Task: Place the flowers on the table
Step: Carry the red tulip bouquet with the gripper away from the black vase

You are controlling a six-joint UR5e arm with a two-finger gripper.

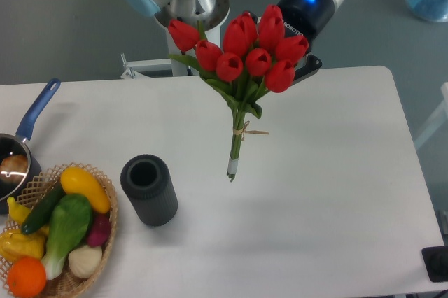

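One bunch of flowers [245,57] (nine red tulips), one dark cylinder [148,190], one wicker basket [106,224], one saucepan [21,147]

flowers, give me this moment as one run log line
flowers: upright in the air, stem ends above table | end effector: behind blooms, state hidden | black vase: upright, empty, left of flowers

I see the red tulips [245,50], green-stemmed and tied with tan twine, upright in the air above the white table [336,172], stem ends down.
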